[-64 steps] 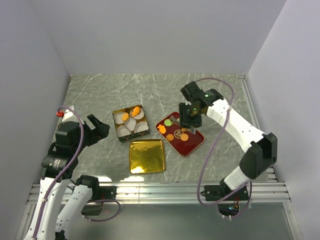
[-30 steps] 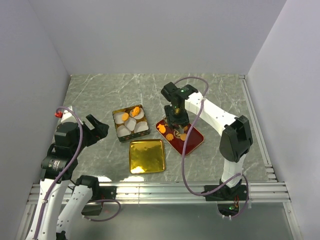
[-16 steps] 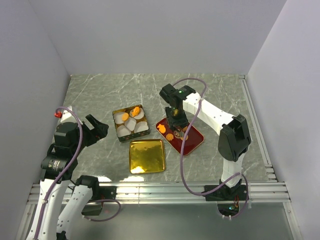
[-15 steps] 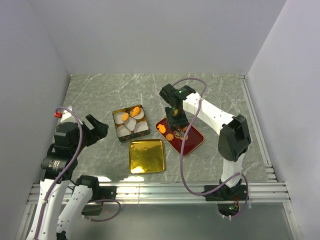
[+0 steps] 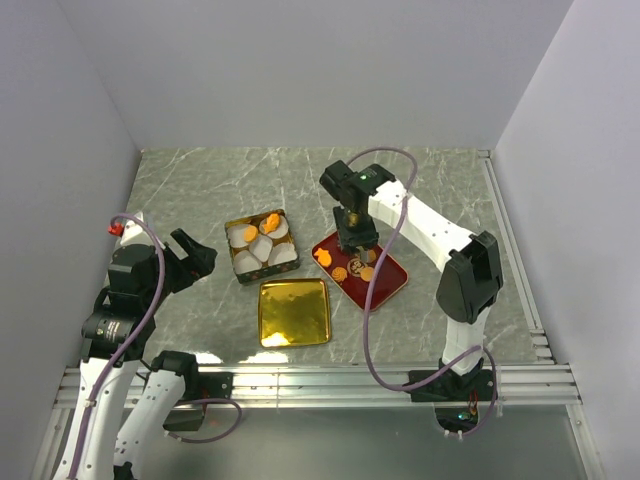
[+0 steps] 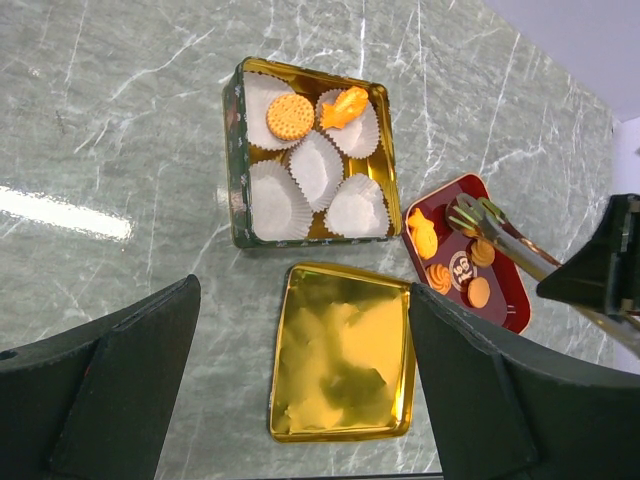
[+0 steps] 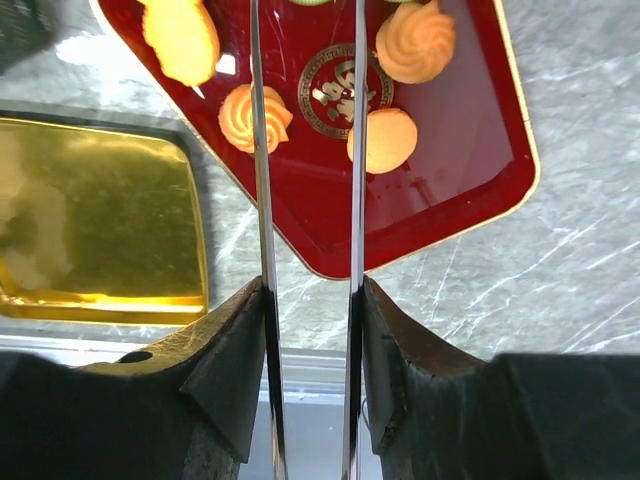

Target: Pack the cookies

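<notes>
Several orange cookies [image 5: 345,268] lie on a red tray [image 5: 392,280]; the right wrist view shows an irregular one [image 7: 182,35], two swirled ones [image 7: 255,117] and a round one [image 7: 382,140]. Slivers of green show at that view's top edge. My right gripper [image 5: 355,232] is shut on metal tongs [image 7: 355,150], which reach over the tray [image 7: 450,170]; their tips are out of that view. Two orange cookies [image 6: 290,115] sit in white paper cups in a gold tin [image 6: 232,170]. My left gripper [image 5: 190,262] is open and empty, away at the left.
The tin's gold lid [image 5: 293,312] lies flat just in front of the tin [image 5: 236,262] and left of the tray; it also shows in the left wrist view [image 6: 340,365]. Grey walls enclose the marble table on three sides. A metal rail runs along the near edge.
My right arm swung left over the red tray with the tongs, then drew slightly back in the last half second. The left arm has not moved.
</notes>
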